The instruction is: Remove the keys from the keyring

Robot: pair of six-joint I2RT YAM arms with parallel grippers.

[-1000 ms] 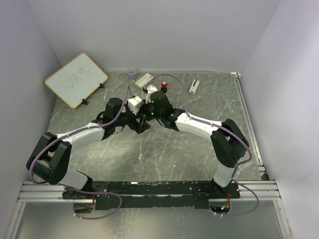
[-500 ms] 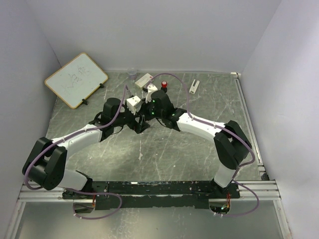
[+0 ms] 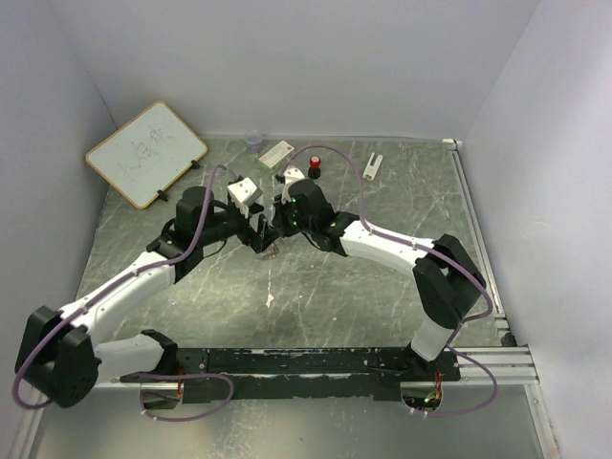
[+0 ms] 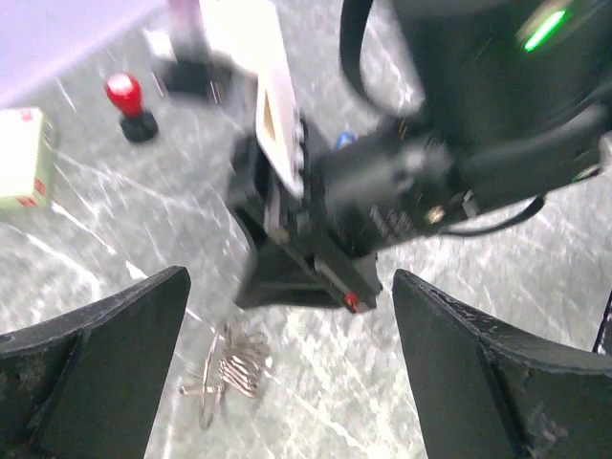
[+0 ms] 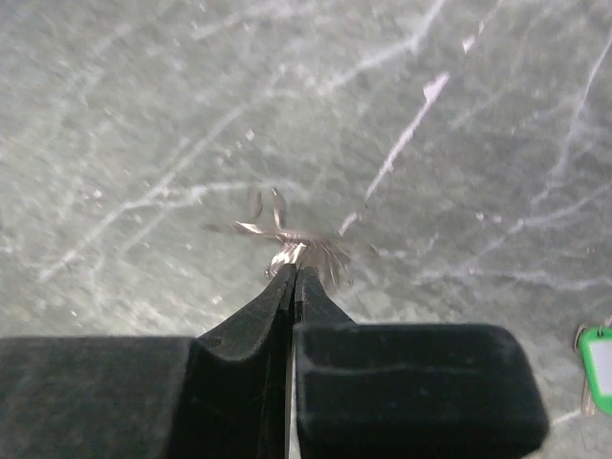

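Observation:
The keyring [image 5: 298, 241] is a small silvery bundle of wire loops and thin metal pieces lying on the marbled table [image 3: 316, 287]. My right gripper [image 5: 295, 270] is shut, its tips empty above the bundle. From the left wrist view the keyring [image 4: 229, 368] lies just below the right gripper's black fingers [image 4: 273, 273]. My left gripper [image 4: 292, 382] hangs wide open above it with nothing between its fingers. One key with a green head [image 5: 598, 368] lies apart at the right edge. A small blue bit [image 4: 346, 139] shows behind the right gripper. Both grippers meet at mid-table [image 3: 270, 234].
A red-capped black knob [image 3: 314, 170] and a white box [image 3: 276, 153] stand behind the grippers. A whiteboard [image 3: 145, 153] leans at the back left. A clear cup [image 3: 253, 142] and a small white piece [image 3: 372, 165] lie near the back wall.
The right gripper has shut above the keyring. The left arm has swung its elbow out to the left, and its gripper has shifted slightly left, staying open.

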